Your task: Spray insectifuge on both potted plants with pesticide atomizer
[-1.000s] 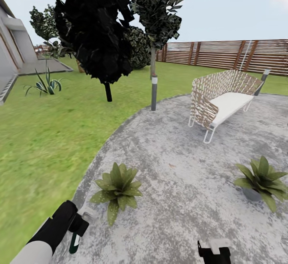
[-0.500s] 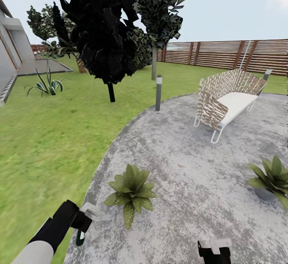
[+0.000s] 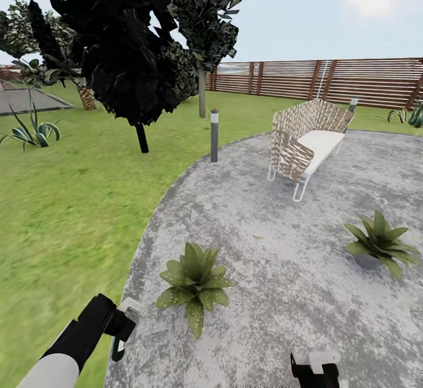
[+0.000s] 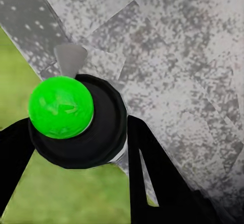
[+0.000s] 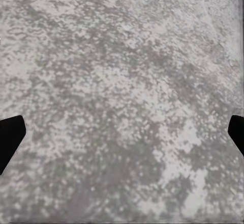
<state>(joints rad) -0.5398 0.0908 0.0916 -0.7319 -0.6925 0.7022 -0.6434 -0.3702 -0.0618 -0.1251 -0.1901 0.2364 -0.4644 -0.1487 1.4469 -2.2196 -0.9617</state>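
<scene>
In the left wrist view my left gripper (image 4: 76, 130) is shut on the pesticide atomizer (image 4: 61, 107), which shows a bright green round top in a black collar. In the head view the same gripper (image 3: 121, 324) hangs low at the left over the paving's edge, with the atomizer's slim dark green part (image 3: 119, 348) below it. One potted plant (image 3: 195, 282) stands just right of and beyond it. The second potted plant (image 3: 379, 244) sits in its grey pot far to the right. My right gripper (image 5: 122, 135) is open over bare paving, and it is at the bottom edge of the head view (image 3: 314, 370).
The round grey paving (image 3: 276, 270) meets green lawn (image 3: 64, 211) on the left. A wicker bench (image 3: 305, 147) stands beyond the plants, with a bollard lamp (image 3: 214, 135), dark trees (image 3: 126, 53) and a slatted fence (image 3: 329, 82) behind. A spiky agave (image 3: 32, 132) grows far left.
The whole head view has shifted, so the camera has turned right: the second plant now shows fully. Both arms keep their places in the picture, the left still holding the atomizer.
</scene>
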